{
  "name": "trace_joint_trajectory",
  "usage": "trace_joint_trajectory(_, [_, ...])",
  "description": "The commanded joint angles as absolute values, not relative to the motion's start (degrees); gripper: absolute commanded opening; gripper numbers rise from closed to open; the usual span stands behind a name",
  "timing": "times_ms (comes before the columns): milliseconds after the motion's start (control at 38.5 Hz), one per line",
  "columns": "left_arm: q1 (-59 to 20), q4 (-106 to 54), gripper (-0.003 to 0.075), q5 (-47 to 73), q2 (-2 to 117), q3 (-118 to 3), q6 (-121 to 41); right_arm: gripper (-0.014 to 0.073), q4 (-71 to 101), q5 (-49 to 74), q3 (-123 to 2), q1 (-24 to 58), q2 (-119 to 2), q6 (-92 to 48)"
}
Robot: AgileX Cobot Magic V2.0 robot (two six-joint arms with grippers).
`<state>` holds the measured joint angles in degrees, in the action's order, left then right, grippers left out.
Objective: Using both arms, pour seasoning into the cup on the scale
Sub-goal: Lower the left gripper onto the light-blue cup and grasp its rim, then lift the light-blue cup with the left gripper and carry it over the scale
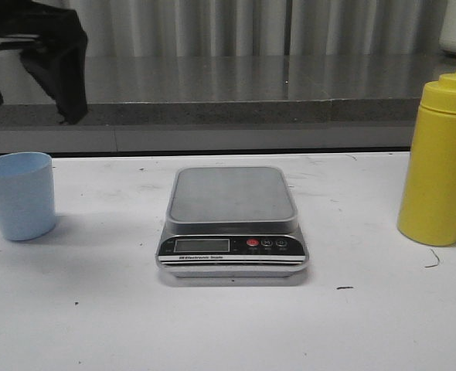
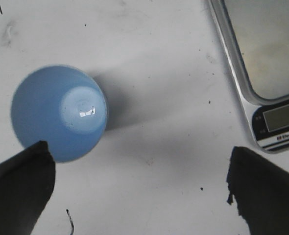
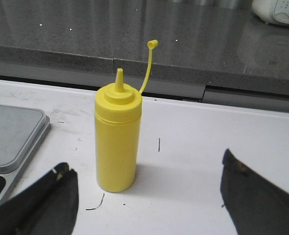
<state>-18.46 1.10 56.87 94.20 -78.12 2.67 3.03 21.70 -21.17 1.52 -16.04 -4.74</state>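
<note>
The pale blue cup (image 1: 19, 195) stands upright on the white table at the left; it also shows from above in the left wrist view (image 2: 59, 112). The silver-grey scale (image 1: 233, 224) sits in the middle with nothing on its platform; its corner shows in the left wrist view (image 2: 267, 73) and the right wrist view (image 3: 10, 142). The yellow seasoning bottle (image 1: 438, 166) stands upright at the right, its nozzle uncapped, and shows in the right wrist view (image 3: 117, 139). My left gripper (image 2: 139, 191) is open above the table, beside the cup. My right gripper (image 3: 147, 196) is open, short of the bottle.
A grey stone ledge (image 1: 236, 89) runs along the back of the table. A black arm part (image 1: 54, 54) hangs at the upper left. A white object (image 3: 277, 11) sits on the ledge at the far right.
</note>
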Motion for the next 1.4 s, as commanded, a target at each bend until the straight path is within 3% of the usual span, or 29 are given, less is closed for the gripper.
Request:
trace_joint_trajectory(0, [-18.6, 2.2, 0.0679, 56.3, 95.9, -81.9, 3.8, 0.0609, 2.9, 17.4, -23.3, 1.4, -16.9, -4.6])
trace_joint_trajectory(597, [-18.2, 2.6, 0.0654, 51.7, 107.3, -83.0, 3.8, 0.0609, 2.0, 17.4, -23.3, 1.4, -16.9, -4.7])
trace_joint_trajectory(726, [-18.2, 2.6, 0.0540, 51.6, 107.6, -83.0, 3.8, 0.0609, 2.0, 17.4, -23.3, 1.4, -16.9, -4.7])
trace_joint_trajectory(908, [-18.2, 2.6, 0.0289, 51.6, 107.6, -83.0, 3.8, 0.0609, 2.0, 17.4, -23.3, 1.4, -16.9, -4.7])
trace_joint_trajectory(1116, [-18.2, 3.7, 0.0076, 51.5, 107.6, -83.0, 3.8, 0.0609, 2.0, 17.4, -23.3, 1.4, -16.9, -4.7])
trace_joint_trajectory(1271, [-18.2, 3.8, -0.0020, 52.0, 107.6, -83.0, 3.8, 0.0609, 2.0, 17.4, -23.3, 1.4, -16.9, -4.7])
trace_joint_trajectory(1375, [-18.2, 4.0, -0.0020, 52.9, 107.2, -83.3, 3.8, 0.0609, 2.0, 17.4, -23.3, 1.4, -16.9, -4.7])
